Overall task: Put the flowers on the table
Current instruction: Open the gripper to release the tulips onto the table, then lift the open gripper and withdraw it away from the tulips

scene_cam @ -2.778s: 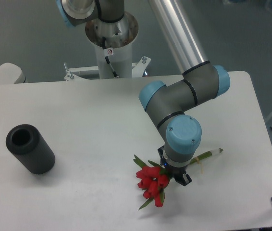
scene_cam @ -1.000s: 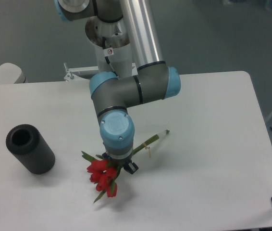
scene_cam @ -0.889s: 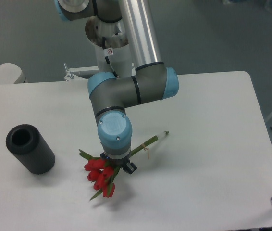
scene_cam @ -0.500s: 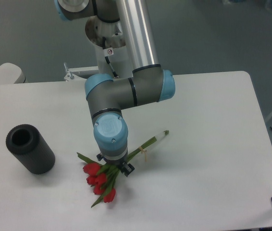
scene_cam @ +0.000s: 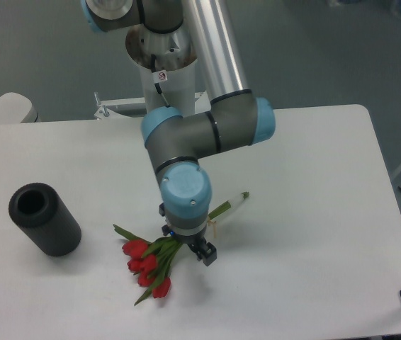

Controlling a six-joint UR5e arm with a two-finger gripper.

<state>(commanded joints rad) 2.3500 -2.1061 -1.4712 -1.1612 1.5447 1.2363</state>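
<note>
The flowers [scene_cam: 148,270], red blooms with green leaves and long green stems, lie flat on the white table [scene_cam: 314,234], with the stem tip pointing up and right. My gripper [scene_cam: 187,243] hangs just above the stems, under the blue wrist cap. Its jaws stand apart, with one black finger [scene_cam: 207,253] showing to the right of the stems. It holds nothing.
A black hollow cylinder [scene_cam: 44,219] stands upright at the table's left. The robot's base column [scene_cam: 165,71] stands at the table's back edge. The table's right edge runs near the frame's right side.
The arm carried the flowers leftward across the table. In the last half second the flowers stayed where they lie while the gripper shifted right off them, jaws spread.
</note>
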